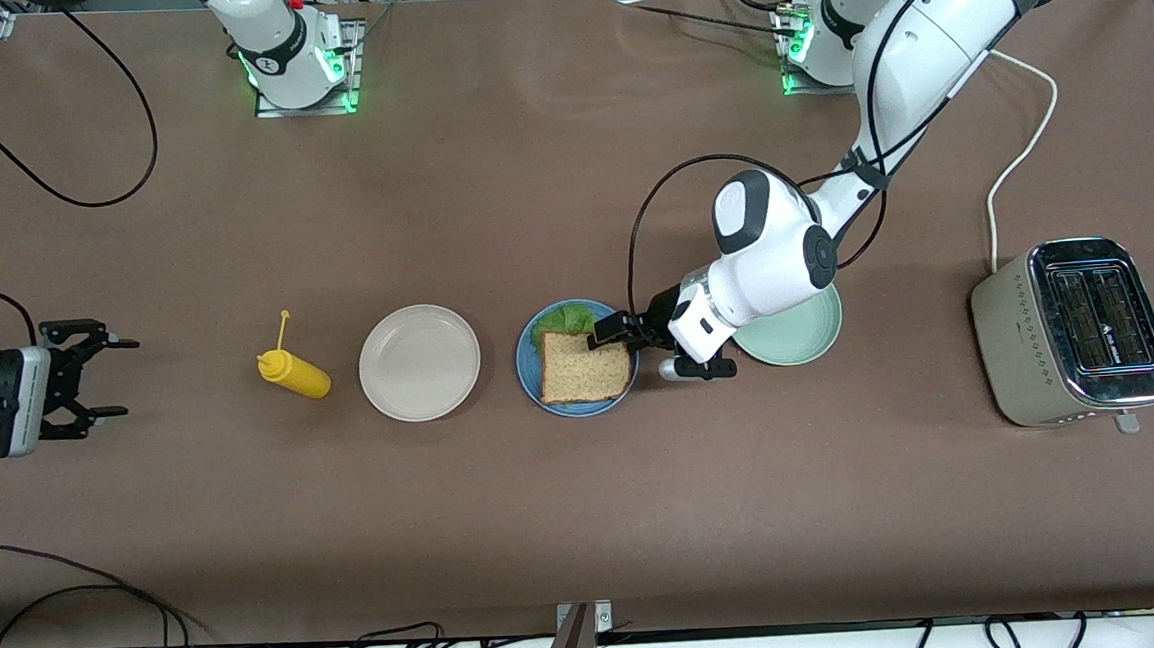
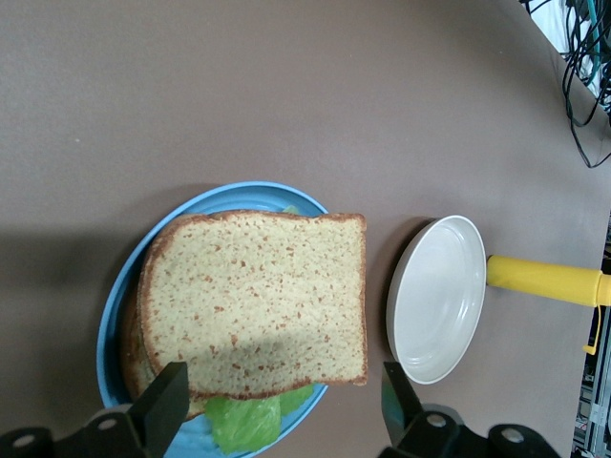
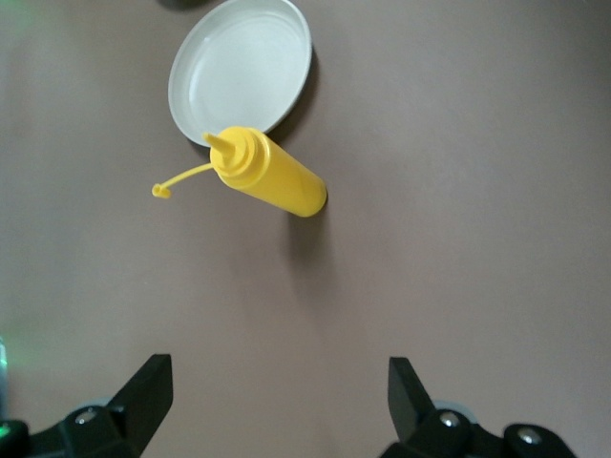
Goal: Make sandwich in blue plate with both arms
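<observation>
Mustard bottle (image 1: 295, 373), beige plate (image 1: 419, 363), green plate (image 1: 796, 336), toaster (image 1: 1073, 331).

The brown table (image 1: 527, 167) carries three plates (image 1: 419, 362), a mustard bottle (image 1: 295, 373) and a toaster (image 1: 1078, 328).

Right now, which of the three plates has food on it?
The blue plate, between the beige plate and the pale green plate. It alone carries the sandwich; the other two show nothing on them.

Row of dishes crowding the table's middle line

The round sky-blue plate (image 1: 528, 367) is sitting tight between the beige plate (image 1: 419, 362) and pale green plate (image 1: 806, 338); the yellow squeeze bottle (image 1: 295, 373) and silver toaster (image 1: 1073, 329) are flanking them, leaving bare brown table (image 1: 589, 524) nearer the front camera.
</observation>
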{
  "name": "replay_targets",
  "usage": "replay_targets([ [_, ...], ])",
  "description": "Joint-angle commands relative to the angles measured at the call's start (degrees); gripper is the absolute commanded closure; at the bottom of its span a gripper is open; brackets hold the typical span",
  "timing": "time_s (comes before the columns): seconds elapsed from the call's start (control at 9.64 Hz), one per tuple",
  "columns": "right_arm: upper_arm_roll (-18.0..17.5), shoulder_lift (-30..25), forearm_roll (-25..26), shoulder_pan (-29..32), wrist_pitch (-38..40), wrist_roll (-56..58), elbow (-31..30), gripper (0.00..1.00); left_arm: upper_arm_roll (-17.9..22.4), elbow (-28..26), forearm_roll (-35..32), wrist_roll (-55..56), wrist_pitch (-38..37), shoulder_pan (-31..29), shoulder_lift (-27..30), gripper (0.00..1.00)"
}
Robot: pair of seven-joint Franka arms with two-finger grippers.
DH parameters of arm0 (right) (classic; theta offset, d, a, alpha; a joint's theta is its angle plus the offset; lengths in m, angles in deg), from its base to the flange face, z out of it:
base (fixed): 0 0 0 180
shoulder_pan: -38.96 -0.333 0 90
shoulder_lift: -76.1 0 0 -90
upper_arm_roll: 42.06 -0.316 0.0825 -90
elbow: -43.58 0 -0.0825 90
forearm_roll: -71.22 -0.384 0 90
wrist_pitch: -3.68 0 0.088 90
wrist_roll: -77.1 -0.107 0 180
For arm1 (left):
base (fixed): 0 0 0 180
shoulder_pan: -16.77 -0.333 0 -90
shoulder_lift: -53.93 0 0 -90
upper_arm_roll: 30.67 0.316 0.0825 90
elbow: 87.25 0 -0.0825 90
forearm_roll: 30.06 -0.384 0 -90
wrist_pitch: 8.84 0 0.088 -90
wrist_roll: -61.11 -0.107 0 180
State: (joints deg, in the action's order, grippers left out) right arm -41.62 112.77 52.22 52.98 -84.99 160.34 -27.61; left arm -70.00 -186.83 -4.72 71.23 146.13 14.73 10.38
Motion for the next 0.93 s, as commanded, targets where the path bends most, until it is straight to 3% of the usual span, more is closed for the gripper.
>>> replay_targets([
  [0.0, -0.3, -8.6, 6.0, -3.9, -0.4, -20.2, -5.8, 0.0, 1.4, -3.2, 1.1, -0.3, -0.1, -0.1, 5.3, 0.0],
  [0.31, -0.2, -14.1, 10.8, -8.7, -0.3, -43.7, -8.4, 0.0, 3.3, -5.3, 1.1, -0.3, -2.1, -0.2, 11.2, 0.0],
  [0.73, -0.2, -20.8, 13.8, -13.6, -5.4, -67.6, -16.0, 0.0, 10.7, -5.9, 0.6, -0.5, -16.7, -0.2, 21.8, 0.0],
  [0.83, -0.2, -22.2, 15.0, -14.1, -6.9, -71.6, -17.6, 0.0, 13.3, -5.8, -2.8, -0.4, -21.7, -0.2, 24.6, 0.0],
])
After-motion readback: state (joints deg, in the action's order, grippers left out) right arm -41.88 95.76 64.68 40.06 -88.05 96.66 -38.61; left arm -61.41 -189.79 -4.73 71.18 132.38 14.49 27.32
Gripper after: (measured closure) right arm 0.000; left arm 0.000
